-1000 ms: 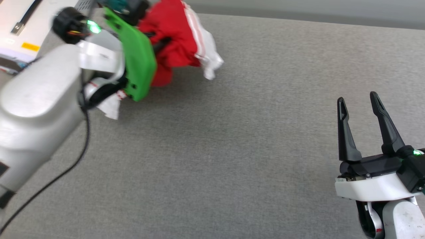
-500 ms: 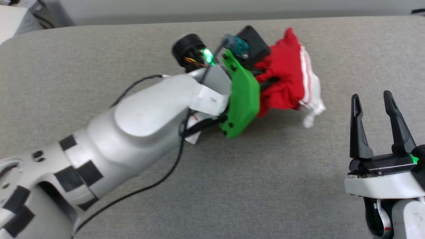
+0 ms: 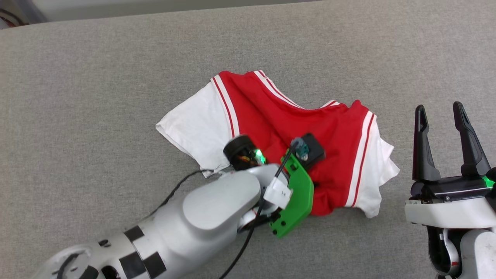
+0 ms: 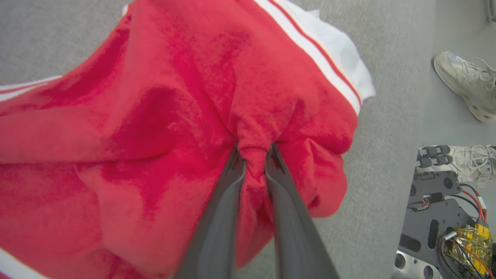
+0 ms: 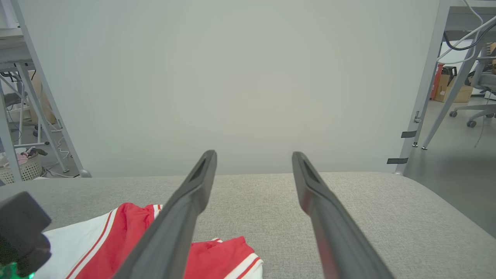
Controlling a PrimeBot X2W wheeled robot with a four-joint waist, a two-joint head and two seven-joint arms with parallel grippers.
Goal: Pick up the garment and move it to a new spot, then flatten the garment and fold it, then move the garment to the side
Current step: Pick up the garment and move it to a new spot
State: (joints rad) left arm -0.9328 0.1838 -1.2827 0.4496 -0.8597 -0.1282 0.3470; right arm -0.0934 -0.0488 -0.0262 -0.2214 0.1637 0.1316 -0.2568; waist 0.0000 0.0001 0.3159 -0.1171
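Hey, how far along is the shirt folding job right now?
Done so far: the shirt lies partly spread on the gray surface, wrinkled. In hand: the left gripper pinches a fold of its red cloth; the right gripper hangs open, apart from it. Left: flattening, folding, moving it aside.

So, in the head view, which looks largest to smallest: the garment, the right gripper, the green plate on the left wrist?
1. garment
2. right gripper, though it is likely nearer the camera, which enlarges it
3. green plate

You see a grey cloth table (image 3: 116, 77), pale sneakers (image 4: 463, 85) on the floor (image 4: 457, 23) beside it, and a white basket (image 5: 24, 170) off to one side.
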